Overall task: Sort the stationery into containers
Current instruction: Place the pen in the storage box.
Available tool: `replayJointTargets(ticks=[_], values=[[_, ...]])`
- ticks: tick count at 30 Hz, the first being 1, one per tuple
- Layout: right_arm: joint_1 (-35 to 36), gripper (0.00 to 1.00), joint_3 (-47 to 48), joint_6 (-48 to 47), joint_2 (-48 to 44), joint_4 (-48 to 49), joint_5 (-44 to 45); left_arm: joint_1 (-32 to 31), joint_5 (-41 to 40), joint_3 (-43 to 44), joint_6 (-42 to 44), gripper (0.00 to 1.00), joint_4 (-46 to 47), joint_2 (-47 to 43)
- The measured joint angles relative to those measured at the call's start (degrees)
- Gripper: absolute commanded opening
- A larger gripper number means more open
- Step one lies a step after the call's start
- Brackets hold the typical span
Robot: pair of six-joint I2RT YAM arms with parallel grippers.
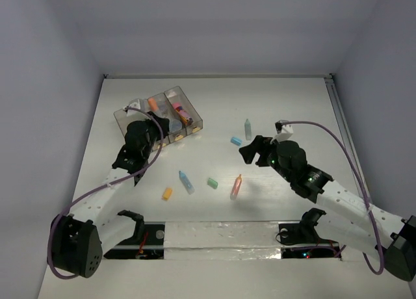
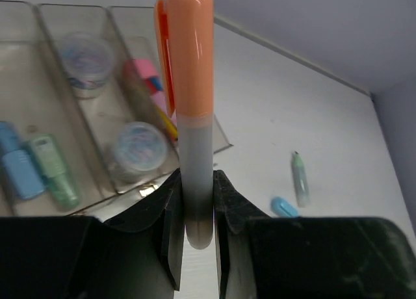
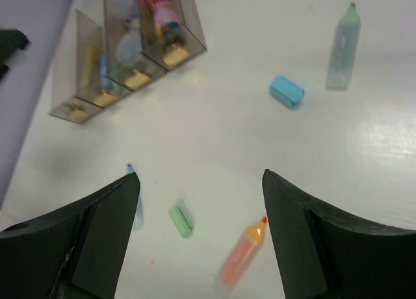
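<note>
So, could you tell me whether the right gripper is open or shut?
Open: the right gripper shows fingers wide apart, nothing between them.

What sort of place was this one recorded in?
Probably a lab robot cell: bare white table, plain grey walls enclosing it, two bolted arms, the left gripper holding an orange marker.

The tray (image 2: pixel 19 84) runs off the left wrist view's edge.

This is a robotics lab test cell: a white bench (image 1: pixel 286 104) boxed in by plain grey walls (image 1: pixel 214 26), with a cabled left arm (image 1: pixel 107 182) and right arm (image 1: pixel 338 196) bolted at its near edge.
</note>
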Motion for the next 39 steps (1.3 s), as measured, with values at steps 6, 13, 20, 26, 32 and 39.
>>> replayJointTargets(ticks=[6, 13, 20, 26, 32, 39], values=[[0.00, 0.82, -2.84, -0.20, -0.85, -1.92, -1.09, 8.72, -5.60, -0.31, -1.62, 0.00, -6.27, -1.14], [0.00, 0.82, -5.18, -0.22, -1.60, -2.14, -3.45, 17.29, -5.90, -0.87, -3.52, 0.00, -6.93, 5.68], [0.00, 0.83, -5.31, -0.61, -1.51, -2.01, -4.74, 17.77, -7.56, -1.38, -4.31, 0.24, -7.21, 7.91], [0.00, 0.83, -5.33, -1.03, -0.85, -2.05, -5.27, 18.14, -10.23, -2.82, -4.94, 0.36, -6.93, 8.70], [0.00, 0.70, -5.31, -1.49, -0.44, -2.05, -5.60, 18.14, -10.99, -3.54, -5.18, 0.62, -5.95, 8.72], [0.00, 0.00, -4.17, -4.55, 5.92, -1.73, -10.88, 15.93, -8.57, -4.44, -4.90, 0.70, -4.07, 3.21]])
